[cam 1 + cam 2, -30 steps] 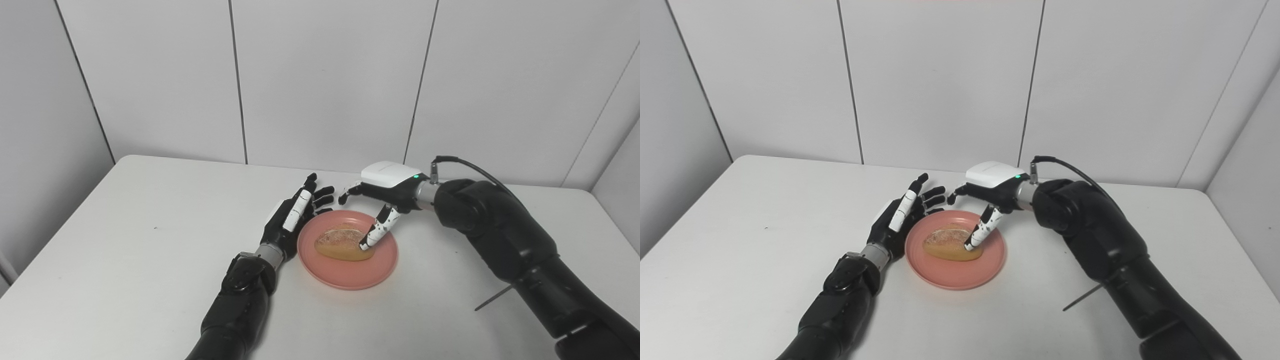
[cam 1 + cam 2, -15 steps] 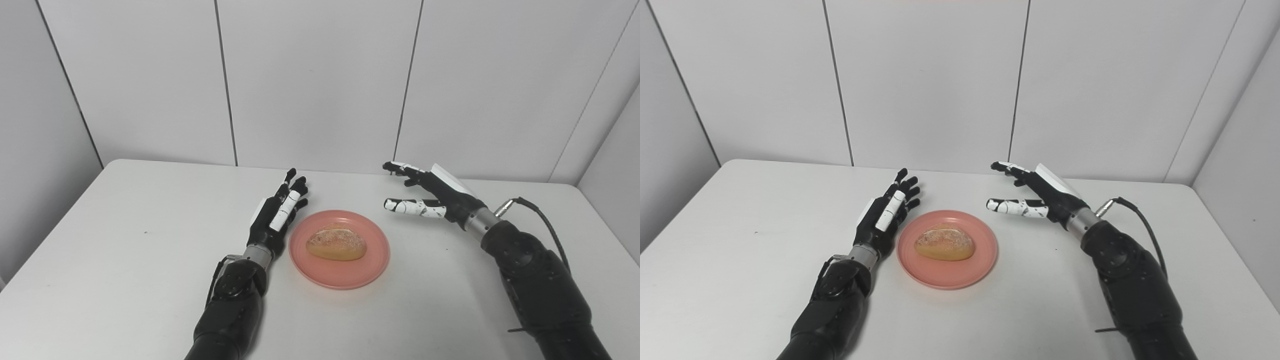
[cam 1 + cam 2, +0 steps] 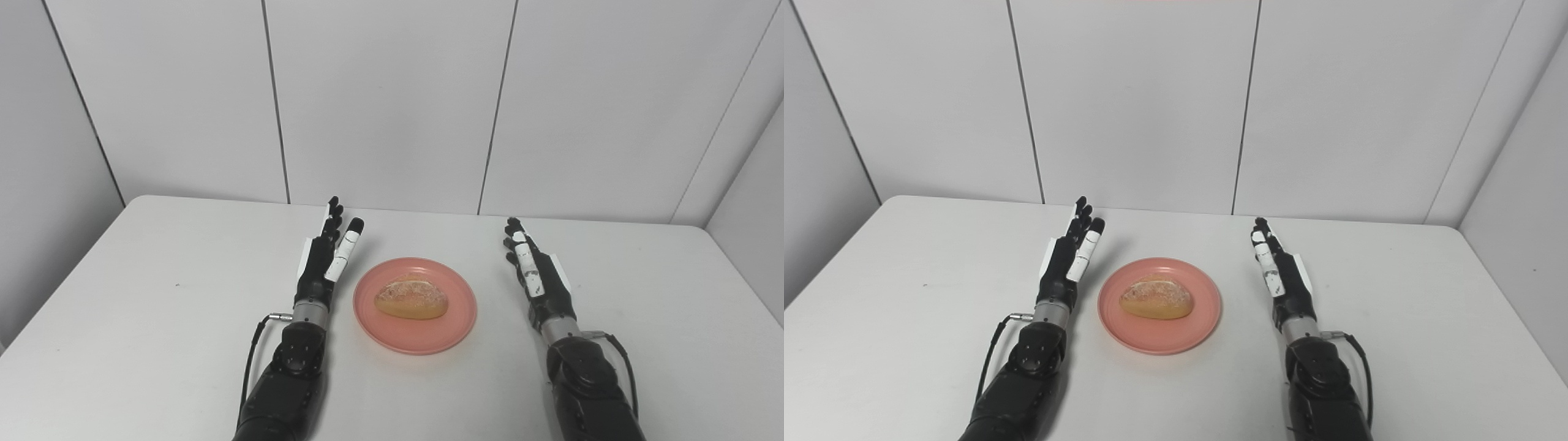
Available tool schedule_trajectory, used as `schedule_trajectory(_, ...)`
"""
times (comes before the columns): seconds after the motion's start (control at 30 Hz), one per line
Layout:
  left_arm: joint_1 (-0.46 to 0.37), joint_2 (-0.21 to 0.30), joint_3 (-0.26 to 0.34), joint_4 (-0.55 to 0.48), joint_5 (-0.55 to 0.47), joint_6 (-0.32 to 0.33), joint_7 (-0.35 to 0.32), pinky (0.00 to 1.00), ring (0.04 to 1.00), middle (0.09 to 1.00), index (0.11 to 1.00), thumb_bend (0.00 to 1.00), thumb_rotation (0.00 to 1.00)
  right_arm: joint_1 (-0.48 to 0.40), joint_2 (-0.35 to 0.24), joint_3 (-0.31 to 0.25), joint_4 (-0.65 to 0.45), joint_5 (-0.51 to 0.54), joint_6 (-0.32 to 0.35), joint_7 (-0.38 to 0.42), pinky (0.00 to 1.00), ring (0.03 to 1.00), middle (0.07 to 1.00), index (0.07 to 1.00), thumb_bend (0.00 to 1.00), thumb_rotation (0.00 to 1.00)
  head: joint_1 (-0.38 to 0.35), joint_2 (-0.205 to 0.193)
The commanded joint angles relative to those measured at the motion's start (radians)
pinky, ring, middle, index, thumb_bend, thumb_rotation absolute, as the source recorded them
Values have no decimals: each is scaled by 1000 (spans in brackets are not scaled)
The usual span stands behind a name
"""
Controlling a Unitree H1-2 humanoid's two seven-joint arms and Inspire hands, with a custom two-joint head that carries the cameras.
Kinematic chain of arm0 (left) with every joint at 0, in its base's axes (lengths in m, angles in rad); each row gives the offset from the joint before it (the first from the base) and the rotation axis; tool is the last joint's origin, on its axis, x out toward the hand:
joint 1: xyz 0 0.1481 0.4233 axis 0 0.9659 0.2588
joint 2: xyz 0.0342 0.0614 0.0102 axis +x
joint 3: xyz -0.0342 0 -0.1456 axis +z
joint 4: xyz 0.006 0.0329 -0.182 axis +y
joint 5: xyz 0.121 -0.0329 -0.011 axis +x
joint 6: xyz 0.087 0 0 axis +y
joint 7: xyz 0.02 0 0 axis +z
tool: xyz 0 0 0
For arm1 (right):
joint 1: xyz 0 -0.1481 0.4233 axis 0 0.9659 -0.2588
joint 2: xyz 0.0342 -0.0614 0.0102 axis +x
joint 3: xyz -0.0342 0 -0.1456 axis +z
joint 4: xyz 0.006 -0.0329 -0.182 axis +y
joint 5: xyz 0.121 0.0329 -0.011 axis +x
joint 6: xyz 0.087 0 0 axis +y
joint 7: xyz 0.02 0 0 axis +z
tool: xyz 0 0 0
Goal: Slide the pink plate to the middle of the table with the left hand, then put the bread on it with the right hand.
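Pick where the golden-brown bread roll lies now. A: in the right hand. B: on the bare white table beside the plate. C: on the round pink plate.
C: the golden-brown bread roll rests on the round pink plate, with both hands open and apart from it.

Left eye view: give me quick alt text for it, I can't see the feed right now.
A bread roll lies on a pink plate near the middle of a white table. The left hand and right hand are on either side of the plate, both open with fingers extended, touching neither plate nor bread.
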Motion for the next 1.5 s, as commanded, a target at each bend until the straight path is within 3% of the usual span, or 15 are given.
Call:
schedule_trajectory(0.0, 85, -9, -7, 36, -4, -7, 0, 1000, 1000, 1000, 1000, 821, 900, -36, 15, 2, -18, 7, -74, -31, 999, 996, 994, 982, 935, 1000, -1, 1)
schedule_trajectory(0.27, 96, -12, -1, 2, 4, 51, 28, 1000, 1000, 1000, 1000, 832, 878, -13, 41, 24, 36, -10, -117, -100, 1000, 1000, 1000, 1000, 937, 1000, -6, 4)
schedule_trajectory(0.53, 103, -8, 8, -11, -21, 86, 9, 1000, 1000, 1000, 1000, 857, 872, 3, 41, 32, 69, 8, -154, -104, 1000, 1000, 1000, 1000, 850, 1000, -6, 7)
schedule_trajectory(0.7, 99, -7, 10, -4, -30, 96, 14, 1000, 1000, 1000, 1000, 847, 865, 7, 43, 32, 86, 16, -159, -104, 1000, 1000, 1000, 1000, 871, 1000, -10, 7)
schedule_trajectory(0.87, 93, -7, 10, 13, -20, 84, 39, 1000, 1000, 1000, 1000, 847, 862, 5, 44, 28, 93, 42, -162, -88, 1000, 1000, 1000, 1000, 885, 1000, -8, 8)
schedule_trajectory(1.13, 95, -17, 2, 15, 17, 84, 133, 1000, 1000, 1000, 1000, 837, 889, 8, 44, 30, 100, 61, -169, -83, 1000, 1000, 1000, 1000, 895, 1000, -8, 10)
schedule_trajectory(1.47, 95, -27, 19, 7, 6, 109, 170, 1000, 1000, 1000, 1000, 811, 876, 14, 49, 36, 112, 58, -177, -89, 1000, 1000, 1000, 1000, 893, 1000, -9, 11)
